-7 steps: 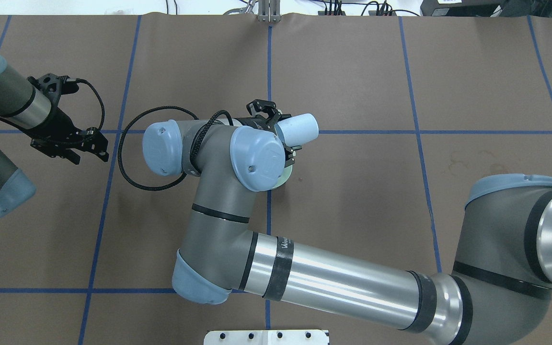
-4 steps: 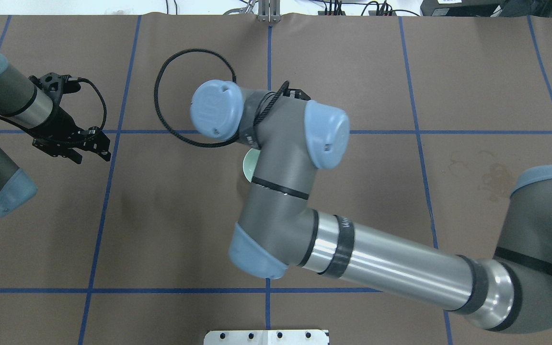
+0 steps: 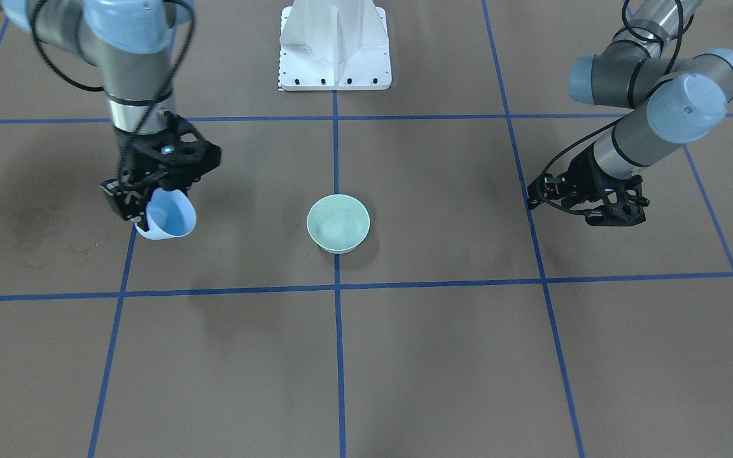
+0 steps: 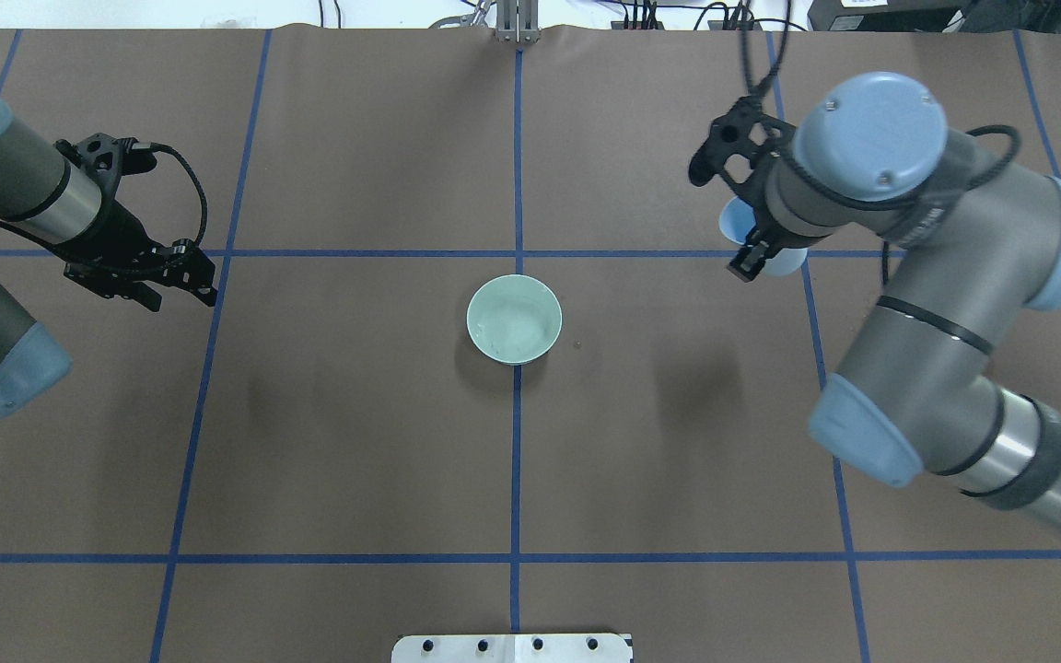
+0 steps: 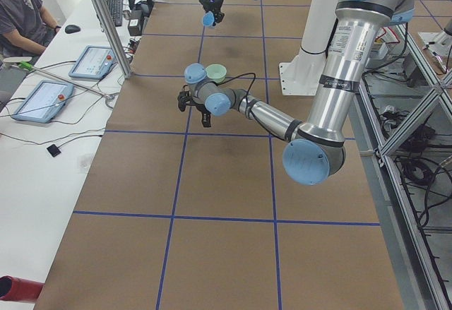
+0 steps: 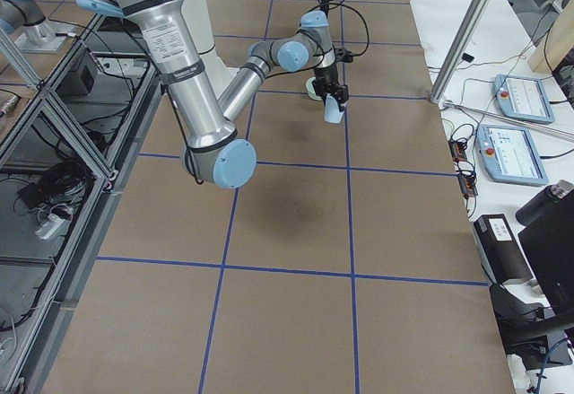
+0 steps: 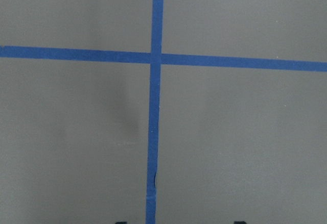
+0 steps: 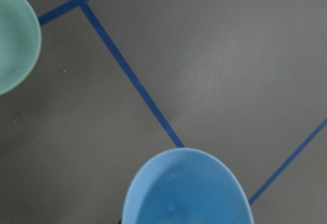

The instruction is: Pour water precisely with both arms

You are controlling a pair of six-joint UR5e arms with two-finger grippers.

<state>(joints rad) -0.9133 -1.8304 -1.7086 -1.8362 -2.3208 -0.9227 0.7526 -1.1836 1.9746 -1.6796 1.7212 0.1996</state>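
The water (image 4: 519, 322) shows only as faint pale ripples inside the mint-green bowl (image 4: 473, 322), which stands at the middle of the overhead view on a lengthwise blue tape line (image 4: 516, 184) of the brown table (image 4: 355, 442). Well apart from the bowl, at the upper right of that view, the right gripper (image 4: 744, 226) is clamped on a light-blue cup (image 3: 172, 219), which the wrist above mostly hides. In the front-facing view the cup hangs clear of the table at the left, its open mouth turned toward the camera. In the right wrist view its rim fills the bottom centre, with the bowl's edge at the upper left. Whether any liquid lies in the cup cannot be told. The right arm (image 4: 917, 304) comes in from the lower right of the overhead view. At the left edge of that view, the left arm (image 4: 15, 198) holds the left gripper (image 4: 176, 281) above the table over a tape crossing, its jaws apart with nothing between them. The white pedestal (image 3: 335, 44) stands at the top centre of the front-facing view.
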